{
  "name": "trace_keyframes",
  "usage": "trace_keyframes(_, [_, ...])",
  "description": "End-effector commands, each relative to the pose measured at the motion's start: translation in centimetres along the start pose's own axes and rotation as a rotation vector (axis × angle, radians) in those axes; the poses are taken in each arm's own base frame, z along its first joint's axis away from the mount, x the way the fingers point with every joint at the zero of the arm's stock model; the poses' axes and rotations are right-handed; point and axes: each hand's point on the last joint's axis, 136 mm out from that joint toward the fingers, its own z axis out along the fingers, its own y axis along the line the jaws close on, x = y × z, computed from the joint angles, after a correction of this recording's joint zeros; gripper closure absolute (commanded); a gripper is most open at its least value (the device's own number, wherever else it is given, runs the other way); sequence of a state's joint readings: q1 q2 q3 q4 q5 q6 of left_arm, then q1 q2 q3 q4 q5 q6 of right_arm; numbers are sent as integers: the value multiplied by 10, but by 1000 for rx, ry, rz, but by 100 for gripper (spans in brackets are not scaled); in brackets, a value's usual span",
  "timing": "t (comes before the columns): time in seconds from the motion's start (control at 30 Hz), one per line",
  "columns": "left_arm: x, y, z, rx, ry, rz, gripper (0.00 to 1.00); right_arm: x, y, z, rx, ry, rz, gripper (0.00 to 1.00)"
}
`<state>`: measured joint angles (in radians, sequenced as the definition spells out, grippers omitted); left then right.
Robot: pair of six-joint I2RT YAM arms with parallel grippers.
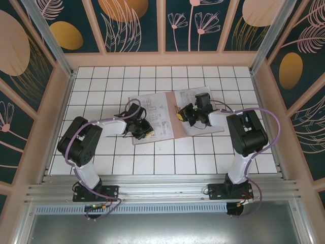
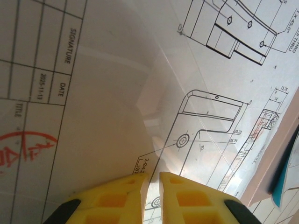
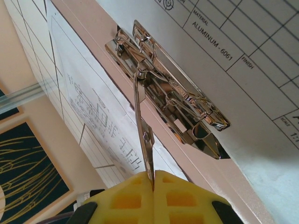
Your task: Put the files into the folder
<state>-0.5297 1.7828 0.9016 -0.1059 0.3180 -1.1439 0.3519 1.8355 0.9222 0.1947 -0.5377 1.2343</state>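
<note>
My right gripper [image 3: 153, 173] pinches the steel clip lever [image 3: 145, 135] on the folder [image 3: 219, 182]; a slip could snap the clamp [image 3: 177, 102] onto misaligned drawing sheets [image 3: 243, 56].

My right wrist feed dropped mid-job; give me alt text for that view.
The right gripper is shut on the thin metal lever, which stands raised from the chrome clamp on the pinkish folder. A white printed sheet lies beside the clamp.

Both arms bend inward, the left gripper [image 2: 154, 186] showing a slit between its tips, the right gripper [image 3: 153, 183] pinching a metal lever [image 3: 140, 107].
</note>
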Motion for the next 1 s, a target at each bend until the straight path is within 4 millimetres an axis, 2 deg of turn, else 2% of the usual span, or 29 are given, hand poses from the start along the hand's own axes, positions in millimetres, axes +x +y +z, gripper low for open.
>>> trace_keyframes(0.0, [16, 41, 8, -121, 41, -64, 82, -1, -70, 1, 209, -6, 92, 100])
trace_keyframes(0.33, [18, 49, 10, -121, 36, -85, 83, -7, -98, -4, 305, -17, 88, 100])
trace_keyframes(0.97, [18, 50, 11, -118, 36, -84, 83, -14, -142, -10, 446, -33, 137, 100])
